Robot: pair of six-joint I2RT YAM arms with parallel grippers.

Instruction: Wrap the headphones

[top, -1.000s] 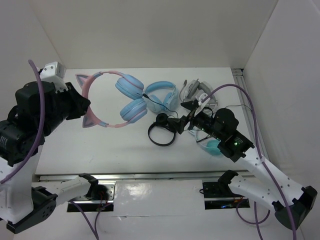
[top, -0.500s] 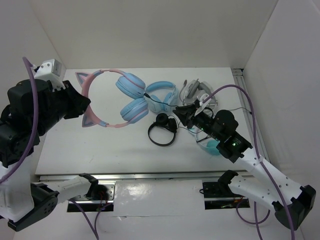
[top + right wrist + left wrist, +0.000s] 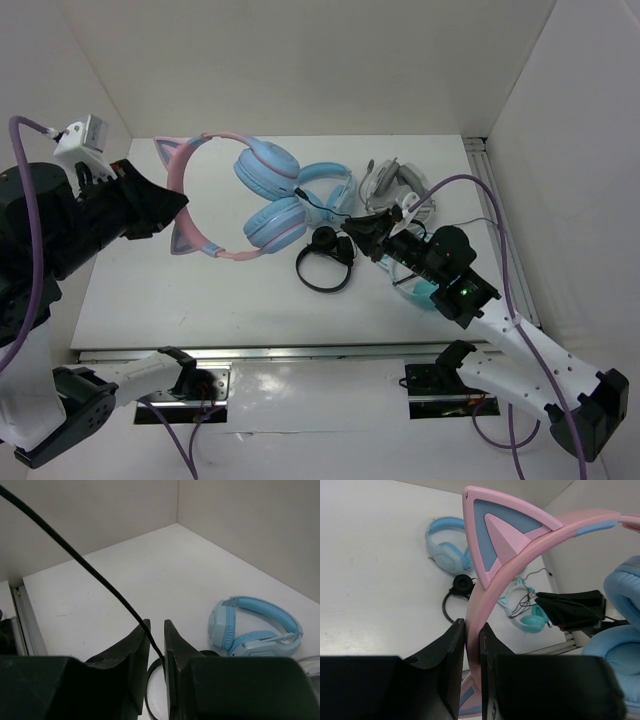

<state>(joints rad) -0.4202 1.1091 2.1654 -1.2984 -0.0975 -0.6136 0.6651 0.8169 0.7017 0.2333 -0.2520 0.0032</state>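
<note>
The headphones (image 3: pixel 262 166) have a pink cat-ear headband and light blue cups, and hang tilted above the table's left half. My left gripper (image 3: pixel 180 208) is shut on the pink headband (image 3: pixel 492 587) just below one cat ear, and the band fills the gap at my left gripper (image 3: pixel 472 626). A thin black cable (image 3: pixel 318 205) runs from the cups to my right gripper (image 3: pixel 352 228). In the right wrist view the cable (image 3: pixel 90 567) comes down taut from the upper left and passes between the nearly closed jaws of my right gripper (image 3: pixel 156 626).
An all-blue pair (image 3: pixel 328 186) lies behind the cable at the table's middle. A small black headset (image 3: pixel 322 264) sits under the right gripper. A teal pair (image 3: pixel 424 292) and a white-grey pair (image 3: pixel 390 180) lie to the right, near the rail (image 3: pixel 495 200).
The right gripper has shut on the cable. The left arm has lifted the headphones and carried them a little to the right.
</note>
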